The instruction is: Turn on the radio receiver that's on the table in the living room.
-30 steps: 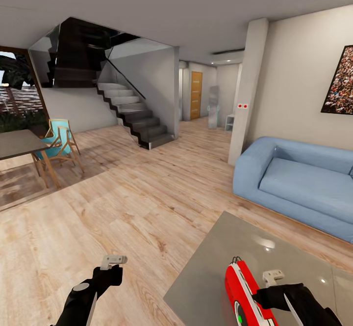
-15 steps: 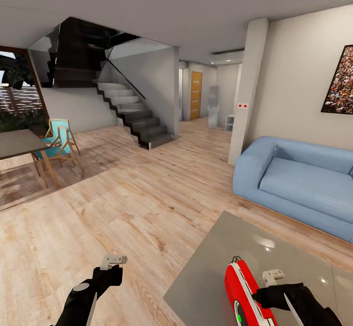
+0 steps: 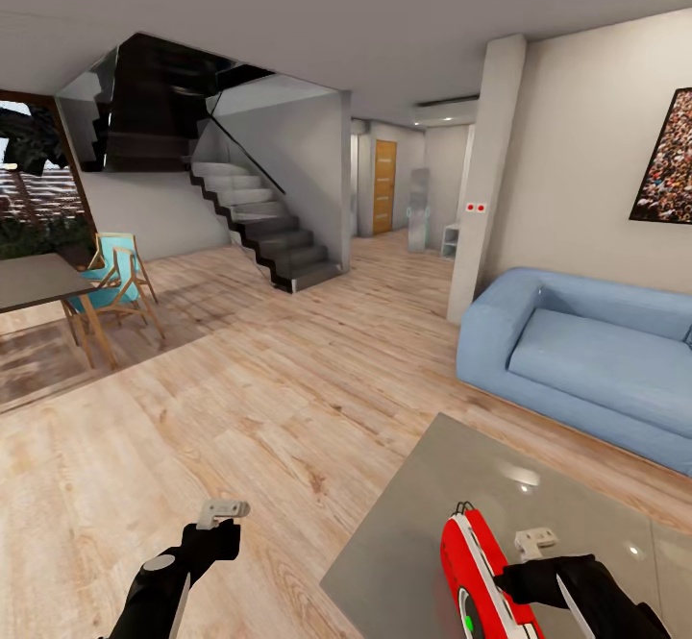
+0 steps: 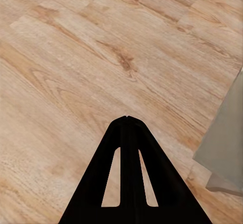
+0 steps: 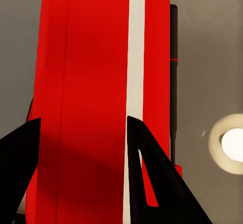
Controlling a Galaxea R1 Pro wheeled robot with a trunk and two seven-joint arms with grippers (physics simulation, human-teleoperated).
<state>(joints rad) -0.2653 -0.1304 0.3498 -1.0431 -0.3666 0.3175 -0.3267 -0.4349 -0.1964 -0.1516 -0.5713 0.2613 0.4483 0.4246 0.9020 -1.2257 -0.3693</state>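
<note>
One radio [image 3: 478,577] stood on the grey coffee table [image 3: 538,495] near its front-left corner, at the lower edge of the head view, tipped up on edge. Its long axis ran roughly away from the robot, with the wire handle at the far end and the dial face with a small green light turned toward the robot's left. The right gripper [image 3: 524,562] sat astride the radio, one finger on either side of it. In the right wrist view the red body with its white band [image 5: 96,102] lay between the two dark fingers [image 5: 162,188] — jaws spread around it, but whether the pads actually pressed on it I cannot tell. The right arm was clearly the nearer one. The left gripper [image 3: 223,514] hung over bare wood floor [image 3: 240,408], well apart from the table; in the left wrist view its fingers [image 4: 127,178] met at the tips, clenched on nothing.

The green light suggests the radio may already be on — a judgement only.

Count: one radio, one coffee table, two grippers, one blue sofa [image 3: 586,360], one staircase [image 3: 259,226], one dining table [image 3: 34,279], one framed picture [image 3: 668,159].
</note>
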